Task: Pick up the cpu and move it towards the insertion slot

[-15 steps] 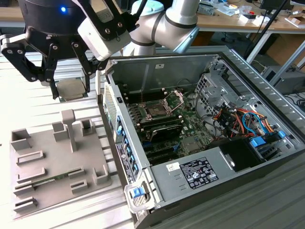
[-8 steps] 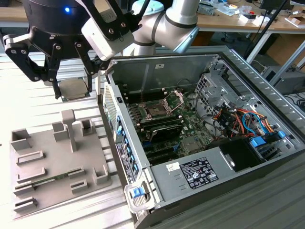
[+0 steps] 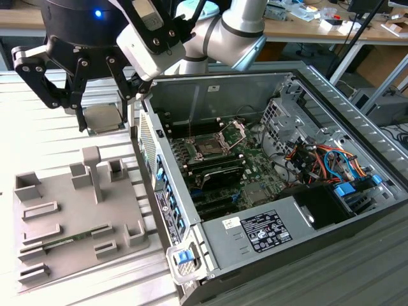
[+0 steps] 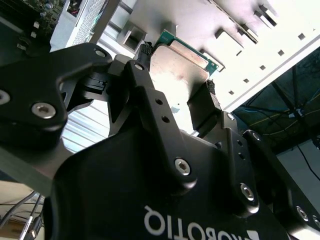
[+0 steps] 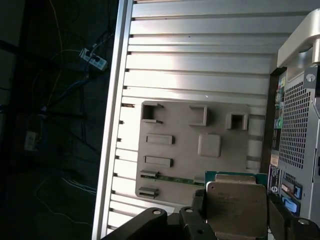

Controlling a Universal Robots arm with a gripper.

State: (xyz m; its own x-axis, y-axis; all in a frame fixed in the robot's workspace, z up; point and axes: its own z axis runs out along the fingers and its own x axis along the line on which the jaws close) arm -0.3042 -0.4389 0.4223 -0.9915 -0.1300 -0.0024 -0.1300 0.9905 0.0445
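From the exterior view's left: one grey tray (image 3: 64,191) holding one green memory stick (image 3: 60,241), one gripper (image 3: 104,115) clenched on the single cpu (image 5: 235,202) beyond the tray's far end, then one open computer case (image 3: 210,89) containing one insertion slot (image 3: 208,148), its plate raised.

Bright glare lay on the ribbed metal desk (image 3: 38,127). At twelve o'clock in the exterior view stood a wooden worktop (image 3: 299,30); a power strip (image 5: 95,59) sat on the dark floor (image 5: 50,175).
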